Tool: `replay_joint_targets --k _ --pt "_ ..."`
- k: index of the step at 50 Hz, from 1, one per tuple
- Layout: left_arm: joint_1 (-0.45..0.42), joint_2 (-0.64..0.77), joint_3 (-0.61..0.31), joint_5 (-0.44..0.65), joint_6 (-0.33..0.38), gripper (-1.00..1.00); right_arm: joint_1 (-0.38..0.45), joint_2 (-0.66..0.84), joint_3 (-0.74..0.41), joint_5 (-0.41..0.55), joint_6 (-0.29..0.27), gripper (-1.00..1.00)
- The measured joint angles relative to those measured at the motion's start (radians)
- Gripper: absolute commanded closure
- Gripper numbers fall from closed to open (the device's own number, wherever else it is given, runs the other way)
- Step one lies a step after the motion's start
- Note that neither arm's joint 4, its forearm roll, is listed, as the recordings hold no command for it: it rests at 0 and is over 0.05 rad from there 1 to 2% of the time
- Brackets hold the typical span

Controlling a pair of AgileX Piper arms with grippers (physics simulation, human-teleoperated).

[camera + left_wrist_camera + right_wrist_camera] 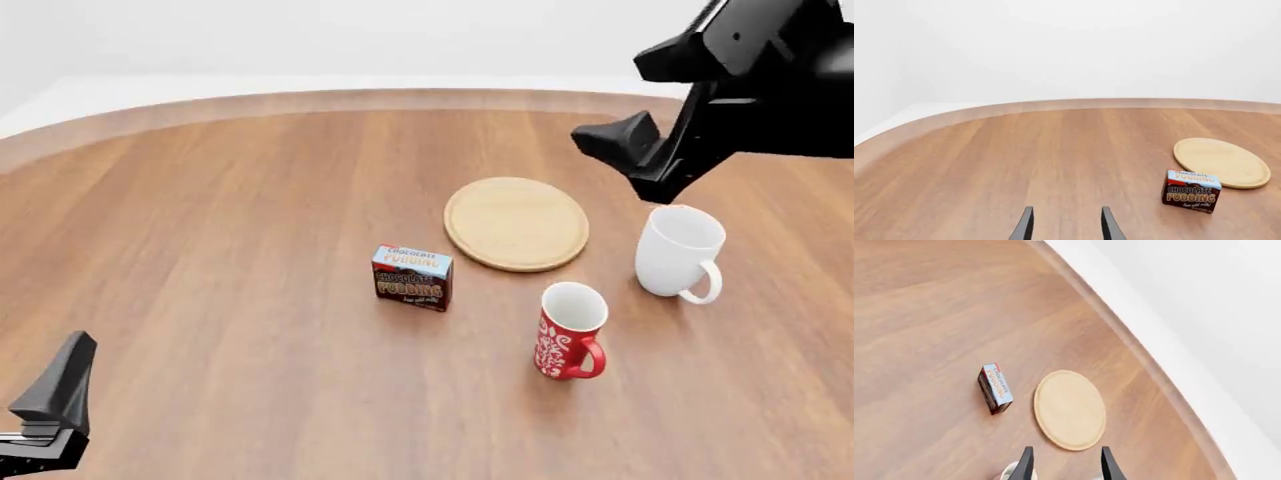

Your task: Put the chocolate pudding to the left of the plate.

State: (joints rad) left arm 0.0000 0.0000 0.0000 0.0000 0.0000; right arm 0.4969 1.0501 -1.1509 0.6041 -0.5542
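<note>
My left gripper (1067, 227) hangs low over bare table (214, 250), jaws parted and empty; the right gripper (1066, 465), also parted and empty, is raised above the white mug (678, 252). The pudding (412, 277) stands upright near the plate's (517, 223) front-left rim, well clear of both.

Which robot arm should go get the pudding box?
Probably the left. The chocolate pudding stands on the plate's left and near side, toward the left gripper, which is open and empty. The right gripper hangs high beyond the white mug, with the plate between.
</note>
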Motion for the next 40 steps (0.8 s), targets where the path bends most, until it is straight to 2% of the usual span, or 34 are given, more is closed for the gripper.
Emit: replay_joint_targets --k 21,40 --pt "0.000 0.000 0.000 0.000 0.000 -1.00 0.078 0.217 -0.072 0.030 -0.017 -1.00" --pt "0.000 0.000 0.000 0.000 0.000 -1.00 0.133 0.388 -0.098 -0.004 0.000 -1.00"
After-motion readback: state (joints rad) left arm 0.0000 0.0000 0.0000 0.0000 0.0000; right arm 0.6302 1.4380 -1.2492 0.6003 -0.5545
